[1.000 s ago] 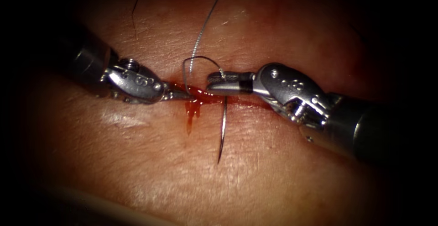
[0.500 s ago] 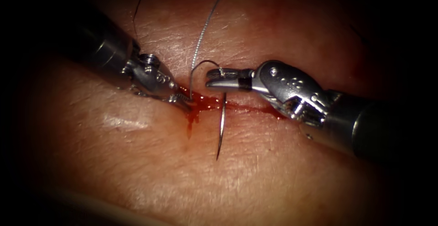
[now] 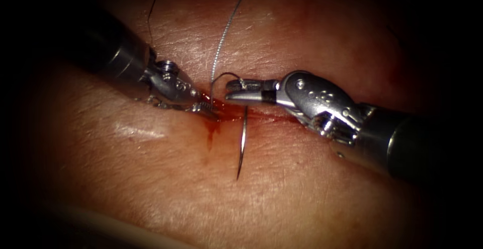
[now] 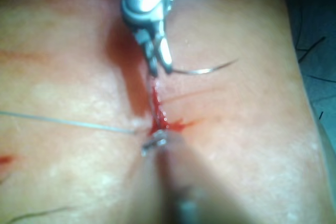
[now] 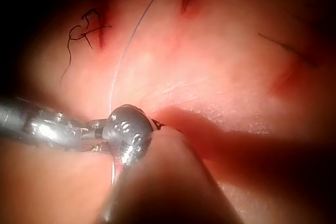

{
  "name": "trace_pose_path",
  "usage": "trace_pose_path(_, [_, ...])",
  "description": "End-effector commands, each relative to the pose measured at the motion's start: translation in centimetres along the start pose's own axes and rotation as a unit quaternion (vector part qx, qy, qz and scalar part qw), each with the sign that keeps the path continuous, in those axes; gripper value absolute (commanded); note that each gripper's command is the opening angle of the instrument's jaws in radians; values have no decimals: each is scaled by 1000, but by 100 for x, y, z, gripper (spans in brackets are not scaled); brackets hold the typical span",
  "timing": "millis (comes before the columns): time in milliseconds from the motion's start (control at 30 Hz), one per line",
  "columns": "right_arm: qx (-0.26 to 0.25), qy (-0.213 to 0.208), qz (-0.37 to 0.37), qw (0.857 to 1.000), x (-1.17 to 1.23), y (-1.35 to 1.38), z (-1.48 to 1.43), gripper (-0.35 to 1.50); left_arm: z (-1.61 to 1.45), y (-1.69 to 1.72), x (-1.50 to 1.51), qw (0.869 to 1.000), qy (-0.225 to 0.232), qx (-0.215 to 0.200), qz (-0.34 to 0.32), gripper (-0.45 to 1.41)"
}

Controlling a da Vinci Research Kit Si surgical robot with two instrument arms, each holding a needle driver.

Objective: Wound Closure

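Since earlier frame: left tool point(image 3: 204, 108) shifted up-right along cut point(image 3: 271, 115), tip now at fluid point(image 3: 211, 128); needle point(image 3: 242, 146) barely moved.

Needle: held near swaged end by right tool point(image 3: 236, 92), jaws clamped on it; body hangs across cut, point free over near tissue point(image 3: 302, 188), not in tissue.

Thread point(image 3: 224, 37): runs from swage in small loop, up and away.

Left tool: tip at cut edge, jaw state unclear, grasp unclear.

Judgement: keep needle perpendicular to cut, grip firm, thread clear of jaws.

Pose: right shaft enters low right, wrist level; left shaft slopes down from upper left.

- Endoscope looks down from above and in front at the pale pink tissue point(image 3: 282, 188).
- Wrist views sit very close along each shaft.
- All share the red-stained cut point(image 3: 226, 113) point(image 4: 156, 109).
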Motion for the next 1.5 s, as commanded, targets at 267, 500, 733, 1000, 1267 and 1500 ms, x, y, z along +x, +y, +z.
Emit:
trace_pose_path(267, [1, 0, 0, 1000, -8, -5, 9, -35, 4, 13, -30, 982, 14, 78, -173, 36])
trace_pose_path(500, [1, 0, 0, 1000, -8, -5, 8, -35, 10, 27, -39, 983, -99, 75, -132, 47])
trace_pose_path(733, [0, 2, 0, 1000, -8, -3, 8, -35, 11, 32, -34, 983, -184, 22, 8, 51])
trace_pose_path(1000, [-7, 13, -12, 1000, -6, 7, 6, -35, 4, 37, -33, 978, -195, -10, 76, 59])
trace_pose_path(1267, [-7, 25, -197, 980, -6, 12, 36, -35, -16, 34, -34, 978, -189, -30, 79, 56])
trace_pose_path(1500, [-9, 52, -385, 921, -16, 9, 63, -35, -16, 34, -34, 981, -174, -33, 78, 47])
